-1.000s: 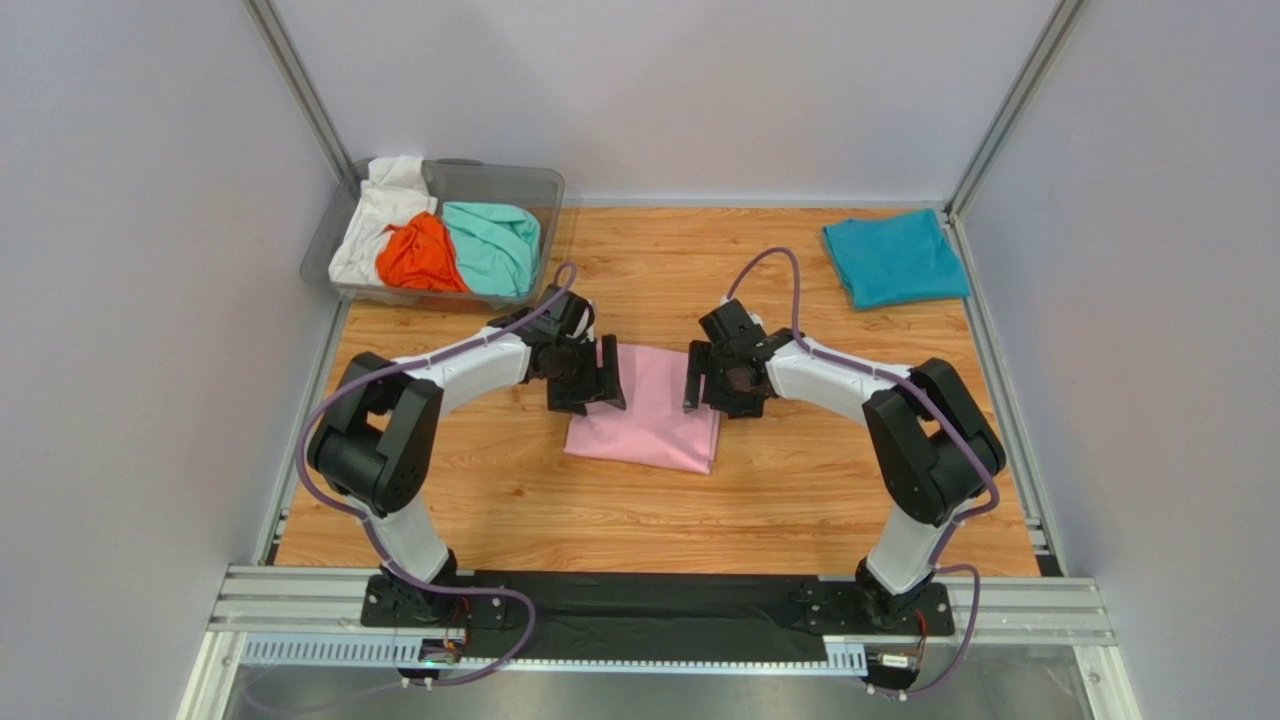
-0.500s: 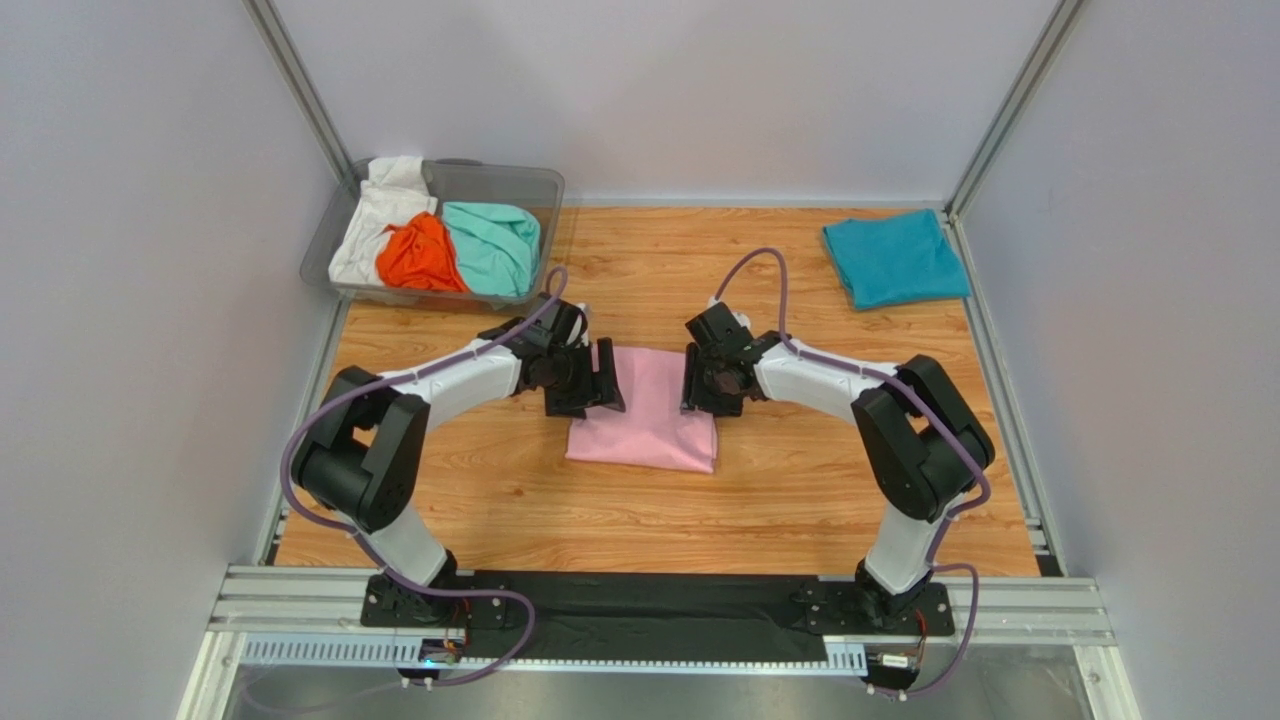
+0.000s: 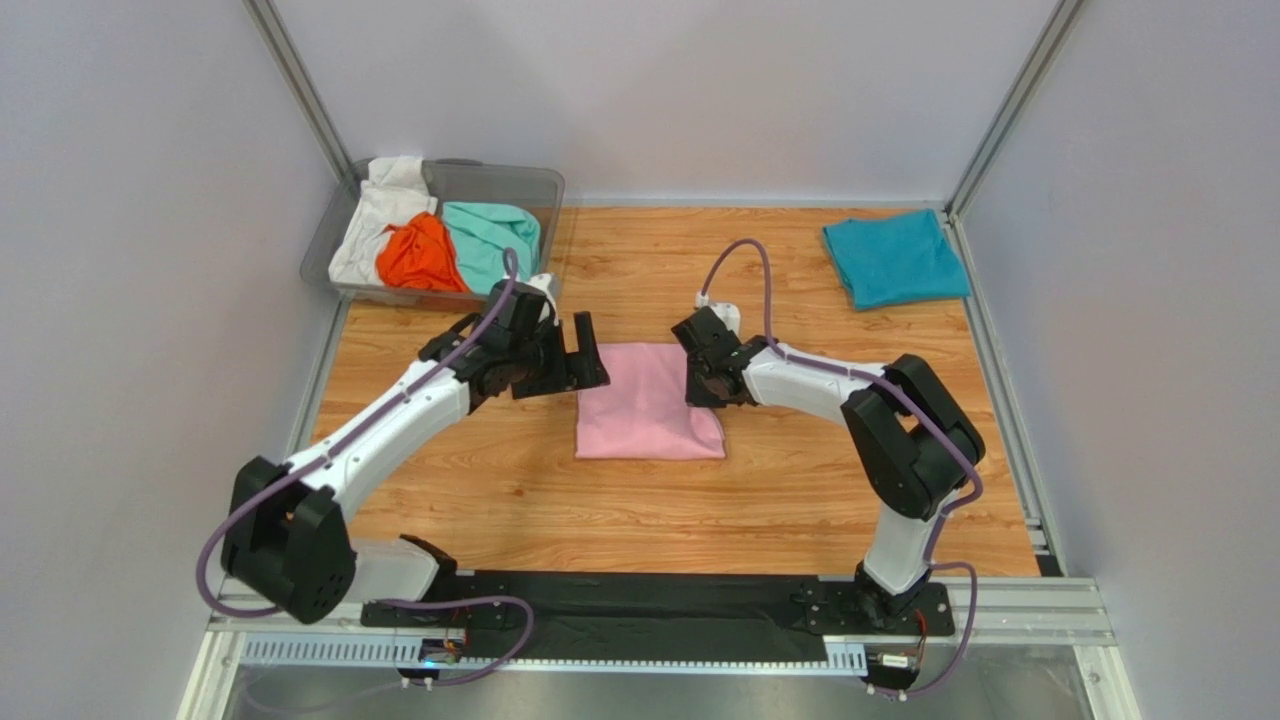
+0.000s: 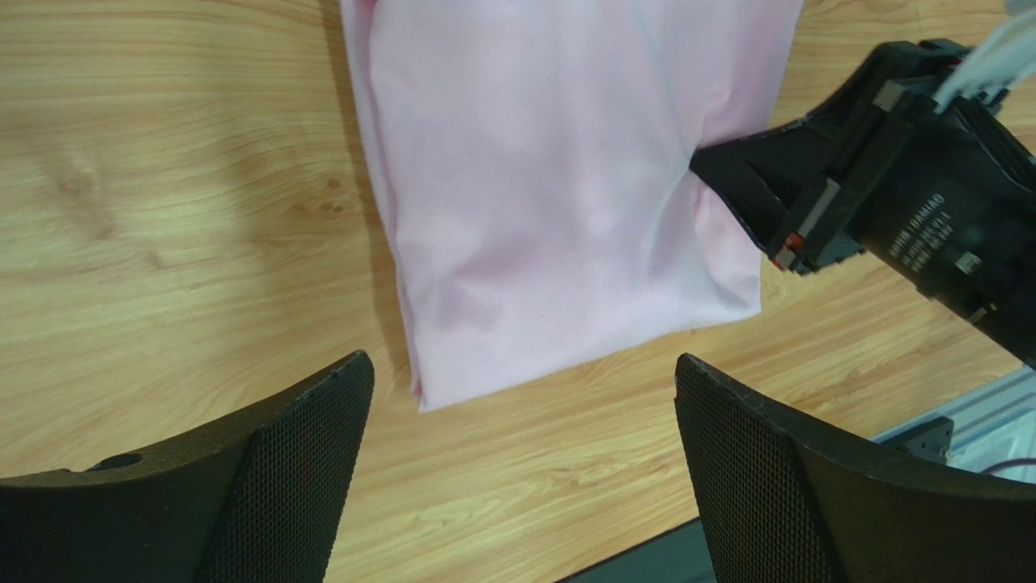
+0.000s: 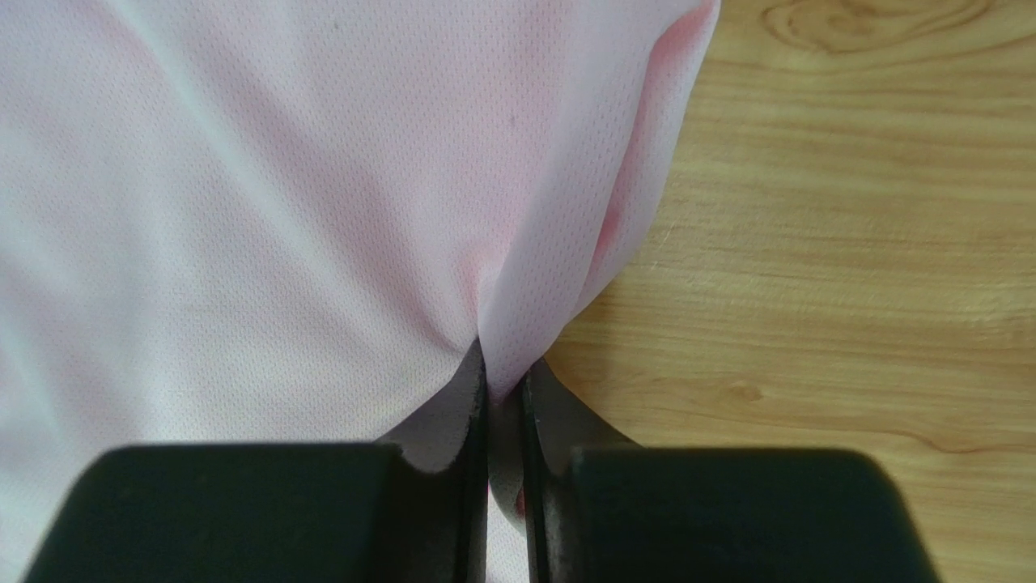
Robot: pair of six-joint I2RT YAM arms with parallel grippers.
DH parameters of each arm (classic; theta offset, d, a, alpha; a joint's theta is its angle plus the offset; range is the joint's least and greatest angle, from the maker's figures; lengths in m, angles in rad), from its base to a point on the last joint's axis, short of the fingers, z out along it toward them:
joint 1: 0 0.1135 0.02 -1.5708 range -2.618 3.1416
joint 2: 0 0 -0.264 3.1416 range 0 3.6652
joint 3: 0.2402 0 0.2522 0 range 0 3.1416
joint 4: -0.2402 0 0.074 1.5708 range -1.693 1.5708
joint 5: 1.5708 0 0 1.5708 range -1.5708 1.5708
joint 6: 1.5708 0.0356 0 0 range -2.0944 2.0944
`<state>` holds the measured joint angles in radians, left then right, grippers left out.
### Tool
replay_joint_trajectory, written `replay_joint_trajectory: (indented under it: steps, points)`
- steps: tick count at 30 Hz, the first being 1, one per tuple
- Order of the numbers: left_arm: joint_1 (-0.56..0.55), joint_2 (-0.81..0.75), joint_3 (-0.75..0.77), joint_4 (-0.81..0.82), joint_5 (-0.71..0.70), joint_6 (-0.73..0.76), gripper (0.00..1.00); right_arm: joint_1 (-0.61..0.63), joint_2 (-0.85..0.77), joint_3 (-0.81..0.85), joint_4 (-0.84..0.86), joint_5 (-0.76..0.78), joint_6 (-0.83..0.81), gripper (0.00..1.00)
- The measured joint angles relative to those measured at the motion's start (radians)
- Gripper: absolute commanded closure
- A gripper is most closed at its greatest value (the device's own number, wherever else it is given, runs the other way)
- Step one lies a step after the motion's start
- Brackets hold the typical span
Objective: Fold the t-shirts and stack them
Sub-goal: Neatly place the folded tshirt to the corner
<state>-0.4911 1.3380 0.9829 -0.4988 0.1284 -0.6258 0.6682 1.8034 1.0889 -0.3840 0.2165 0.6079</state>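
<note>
Pink tee [image 3: 649,402] lies folded flat on tabletop [image 3: 781,495]. Right claw [image 5: 505,391] pinches its edge. Left claw [image 4: 517,389] gapes empty alongside.

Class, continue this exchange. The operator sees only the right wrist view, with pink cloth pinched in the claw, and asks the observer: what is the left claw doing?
Observer: The left claw stands wide open at the left edge of the pink t-shirt, holding nothing.
Operator: Is any shirt already folded?
Observer: Yes, a teal t-shirt lies folded at the far right corner of the table.
Operator: What is left to fold?
Observer: A white t-shirt, an orange t-shirt and a mint t-shirt lie crumpled in a clear bin at the far left.
</note>
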Motion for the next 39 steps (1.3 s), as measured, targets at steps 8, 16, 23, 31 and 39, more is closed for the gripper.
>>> replay_joint_trajectory:
  steps: [8,16,23,31,39]
  points:
    - [0.000,-0.243,-0.011,-0.113,-0.142,-0.001,0.00,-0.043,0.017,0.047,-0.011,0.089,-0.196,1.00]
    - [0.001,-0.376,-0.083,-0.215,-0.292,-0.025,0.00,-0.211,0.022,0.142,-0.022,0.135,-0.543,1.00]
    - [0.003,-0.430,-0.105,-0.277,-0.380,-0.053,0.00,-0.378,0.031,0.264,-0.006,0.156,-0.819,1.00]
    - [0.010,-0.459,-0.105,-0.304,-0.469,-0.072,0.00,-0.505,0.140,0.447,0.057,0.204,-1.020,1.00]
    - [0.016,-0.454,-0.105,-0.329,-0.508,-0.082,0.00,-0.563,0.190,0.517,0.080,0.239,-1.134,1.00]
